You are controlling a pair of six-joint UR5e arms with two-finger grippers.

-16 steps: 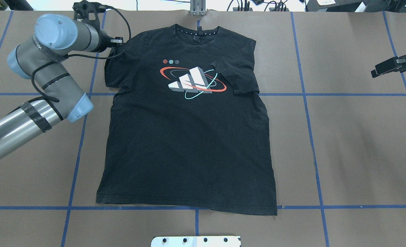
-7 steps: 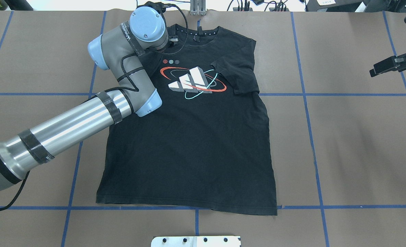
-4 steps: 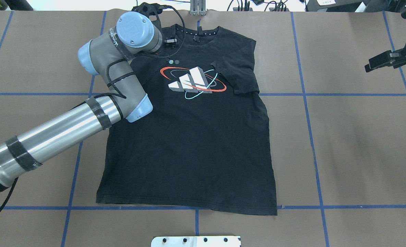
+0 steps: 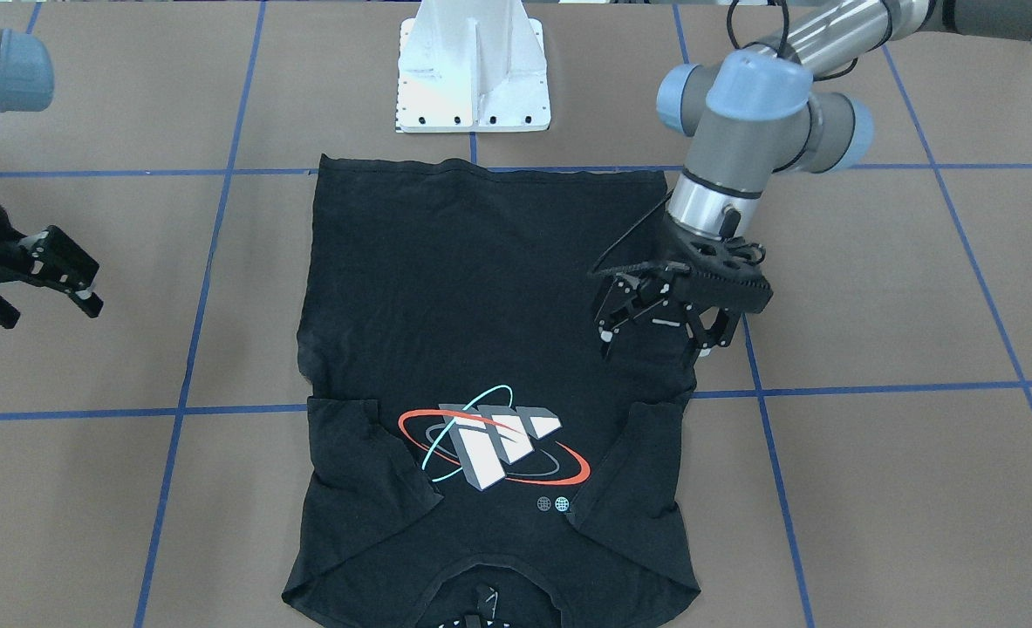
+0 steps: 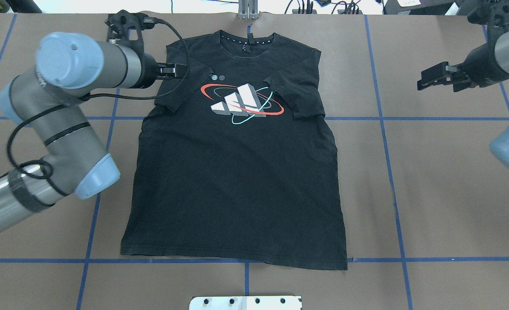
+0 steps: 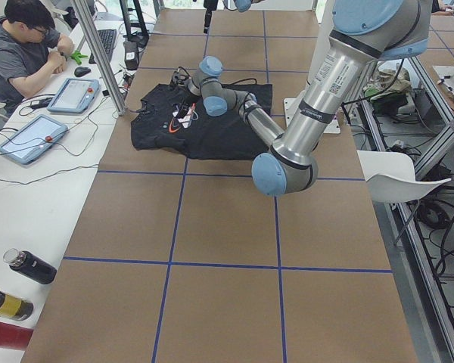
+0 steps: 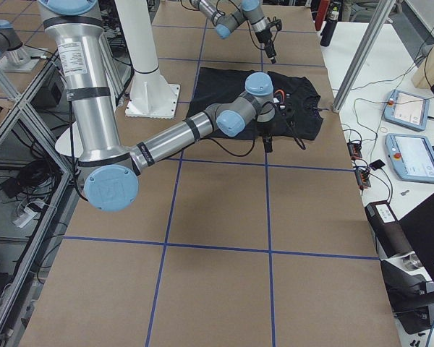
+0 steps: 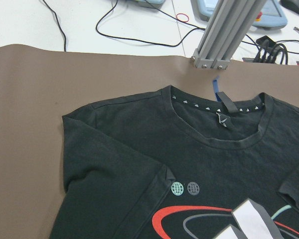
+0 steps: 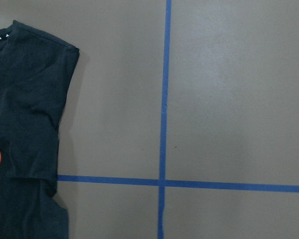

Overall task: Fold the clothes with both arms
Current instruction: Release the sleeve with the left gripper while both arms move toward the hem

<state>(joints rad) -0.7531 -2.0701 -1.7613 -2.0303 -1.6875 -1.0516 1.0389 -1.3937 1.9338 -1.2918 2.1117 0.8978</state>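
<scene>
Beneath the left gripper [image 4: 651,342], whose black jaws stood spread and empty, the soft black T-shirt [image 5: 237,185] lay flat on the matte brown table [image 5: 452,193], both sleeves folded inward. Well aside, the right gripper [image 4: 43,301] hung released above blue tape lines [image 5: 387,142].

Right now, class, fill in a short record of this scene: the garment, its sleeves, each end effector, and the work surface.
garment: black T-shirt, lying flat, logo facing up, collar at the far edge from the robot
sleeves: left-side sleeve and right-side sleeve both folded inward onto the chest
left end effector: open, empty, above the shirt near the left-side sleeve
right end effector: open, empty, off the shirt
surface: brown table marked with a blue tape grid
</scene>
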